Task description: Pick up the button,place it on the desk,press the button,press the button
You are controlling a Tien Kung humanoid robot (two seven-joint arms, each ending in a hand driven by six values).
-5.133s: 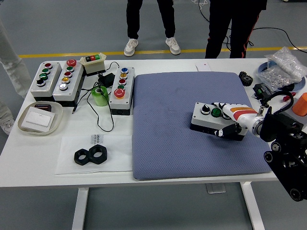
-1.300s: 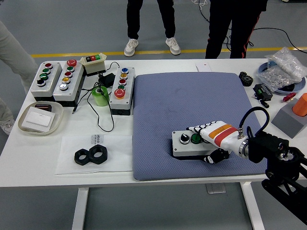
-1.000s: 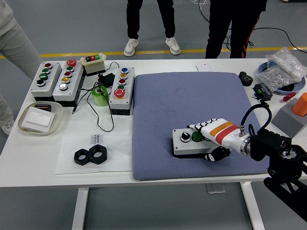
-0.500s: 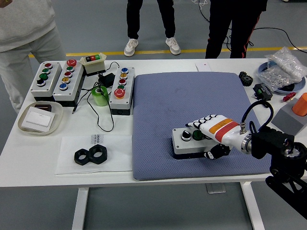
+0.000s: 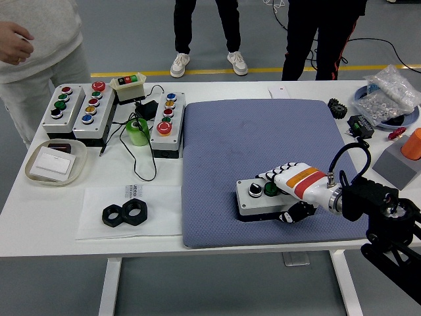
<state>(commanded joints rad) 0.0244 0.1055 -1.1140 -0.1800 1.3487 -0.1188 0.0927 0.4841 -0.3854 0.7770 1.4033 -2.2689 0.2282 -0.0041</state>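
Note:
A grey button box (image 5: 256,204) with a black knob (image 5: 254,190) and a green button (image 5: 269,189) lies on the blue mat (image 5: 263,138), near its front edge. My right hand (image 5: 289,191), white with an orange and red band, covers the box's right half. Its fingers (image 5: 272,176) lie across the top by the green button and its thumb (image 5: 294,212) is curled against the box's front side, so it grips the box. The left arm is out of sight.
Several other button boxes (image 5: 82,112) stand at the back left, with a green tape roll (image 5: 137,131), cables and a tall box (image 5: 167,124) beside them. Two black nuts (image 5: 123,213) lie front left. A person (image 5: 39,46) stands at the far left corner. Parts and an orange block (image 5: 413,143) sit at the right.
Since five seconds ago my right hand has carried the box down and left toward the mat's front edge. Over the last second the hand has barely shifted. The person has stepped in at the far left.

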